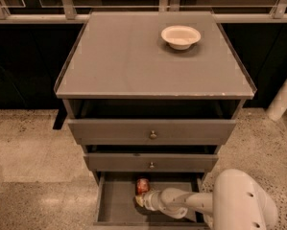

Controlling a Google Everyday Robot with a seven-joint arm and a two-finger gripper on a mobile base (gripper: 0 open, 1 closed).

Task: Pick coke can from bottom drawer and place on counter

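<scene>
The coke can [142,185], small and red-orange, is in the open bottom drawer [115,206] near its back, just under the middle drawer's front. My gripper [140,201] is inside the drawer, right in front of the can and touching or nearly touching it. My white arm [191,202] reaches in from the right. The grey counter [133,56] on top of the cabinet is above.
A white bowl [181,36] sits on the counter at the back right. The two upper drawers with round knobs [153,134] are slightly pulled out above the bottom drawer. My white arm housing [244,200] stands at the lower right, beside the cabinet. Speckled floor surrounds the cabinet.
</scene>
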